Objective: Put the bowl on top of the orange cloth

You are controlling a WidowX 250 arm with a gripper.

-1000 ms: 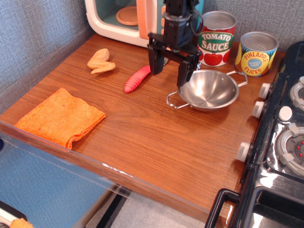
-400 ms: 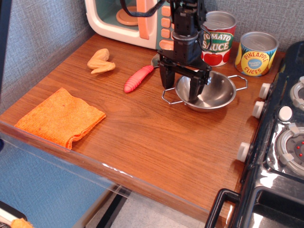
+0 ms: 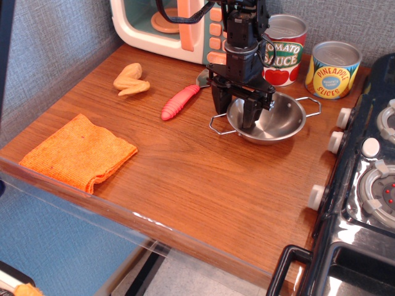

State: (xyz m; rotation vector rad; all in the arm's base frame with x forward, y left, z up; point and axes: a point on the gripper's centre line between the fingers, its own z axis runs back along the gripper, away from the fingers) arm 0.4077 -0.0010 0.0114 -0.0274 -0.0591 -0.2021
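The steel bowl (image 3: 274, 117) sits on the wooden counter at the right, in front of the cans, with wire loop handles on its left and right. My gripper (image 3: 235, 114) is lowered over the bowl's left rim, one finger outside and one inside. The jaws are still apart, narrowed around the rim. The bowl rests on the counter. The orange cloth (image 3: 77, 151) lies flat near the front left edge, far to the left of the bowl and gripper.
A tomato sauce can (image 3: 282, 52) and a pineapple can (image 3: 333, 69) stand just behind the bowl. A toy microwave (image 3: 160, 24) is at the back. A red-handled toy spatula (image 3: 178, 102) and a toy chicken wing (image 3: 131, 79) lie between bowl and cloth. A stove (image 3: 370, 185) borders the right.
My gripper moved right and down from beside the bowl to straddle its left rim, and the jaws have narrowed. The bowl shifted slightly left.
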